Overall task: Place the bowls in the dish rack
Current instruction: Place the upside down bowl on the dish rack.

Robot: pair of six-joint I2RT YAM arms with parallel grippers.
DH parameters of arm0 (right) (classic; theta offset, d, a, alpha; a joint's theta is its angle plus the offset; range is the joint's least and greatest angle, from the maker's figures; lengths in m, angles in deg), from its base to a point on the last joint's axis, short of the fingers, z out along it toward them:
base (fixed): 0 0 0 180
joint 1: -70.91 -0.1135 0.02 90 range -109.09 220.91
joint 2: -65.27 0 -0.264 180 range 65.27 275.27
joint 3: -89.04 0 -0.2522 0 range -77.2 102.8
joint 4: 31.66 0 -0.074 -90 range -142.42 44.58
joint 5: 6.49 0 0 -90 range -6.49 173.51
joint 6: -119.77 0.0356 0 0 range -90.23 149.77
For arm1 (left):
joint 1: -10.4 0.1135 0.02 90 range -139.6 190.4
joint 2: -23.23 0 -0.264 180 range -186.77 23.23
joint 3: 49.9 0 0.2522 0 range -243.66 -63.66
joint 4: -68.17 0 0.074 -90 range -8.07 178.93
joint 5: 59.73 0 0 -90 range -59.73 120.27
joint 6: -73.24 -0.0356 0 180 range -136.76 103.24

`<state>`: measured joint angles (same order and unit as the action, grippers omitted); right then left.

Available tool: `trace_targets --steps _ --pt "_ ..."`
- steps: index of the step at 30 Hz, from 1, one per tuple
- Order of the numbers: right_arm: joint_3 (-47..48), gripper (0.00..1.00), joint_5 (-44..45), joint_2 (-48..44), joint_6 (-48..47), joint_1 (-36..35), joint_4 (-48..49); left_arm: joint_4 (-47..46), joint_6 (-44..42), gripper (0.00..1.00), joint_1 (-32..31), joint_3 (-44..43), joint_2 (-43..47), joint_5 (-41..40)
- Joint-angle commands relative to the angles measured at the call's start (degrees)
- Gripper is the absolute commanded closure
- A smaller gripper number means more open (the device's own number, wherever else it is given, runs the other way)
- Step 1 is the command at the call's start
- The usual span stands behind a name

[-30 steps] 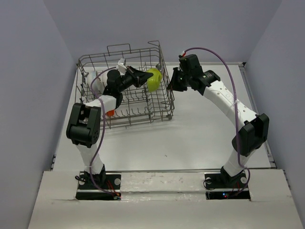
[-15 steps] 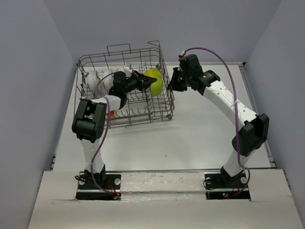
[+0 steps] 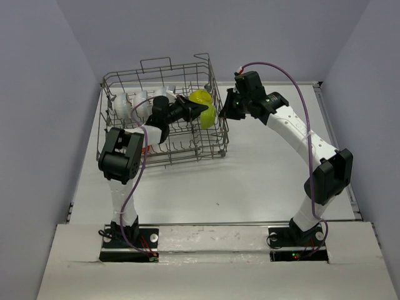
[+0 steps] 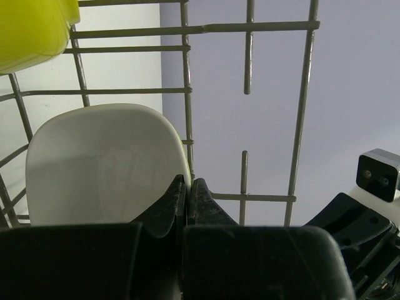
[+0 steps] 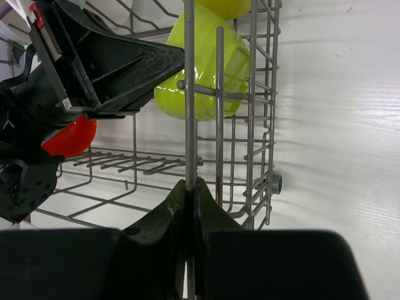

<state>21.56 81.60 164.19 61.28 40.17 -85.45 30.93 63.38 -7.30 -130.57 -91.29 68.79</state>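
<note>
The grey wire dish rack stands at the back left of the table. My left gripper reaches into its right end. It is shut on the rim of a bowl that is white inside and lime green outside. One finger is inside the bowl and one outside. A second lime bowl sits just behind it in the rack. My right gripper is shut on a wire of the rack's right wall.
White bowls stand on edge at the rack's back left. An orange-red bowl lies at its front left. Bare white table spreads to the right of the rack. Purple walls close in both sides.
My left gripper has lowered the lime bowl at the rack's right end. Its forearm has shifted off the white bowls at the back left. The right arm has not moved.
</note>
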Motion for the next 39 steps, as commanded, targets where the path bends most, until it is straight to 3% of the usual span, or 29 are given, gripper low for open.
trace_targets --steps 1,26,39 --pt "-0.06 0.99 0.77 -2.76 -1.89 -0.55 -1.81 -4.46 -0.33 1.0 -0.32 -1.29 0.7 0.15" --pt "-0.94 0.99 1.21 -2.59 -1.54 -0.55 -1.37 -4.63 -1.91 1.0 -0.76 0.82 -2.11 0.06" --pt "-1.38 0.99 1.65 -2.67 -1.62 -0.55 -1.28 4.42 -9.56 1.0 -0.24 0.21 -0.97 -3.1"
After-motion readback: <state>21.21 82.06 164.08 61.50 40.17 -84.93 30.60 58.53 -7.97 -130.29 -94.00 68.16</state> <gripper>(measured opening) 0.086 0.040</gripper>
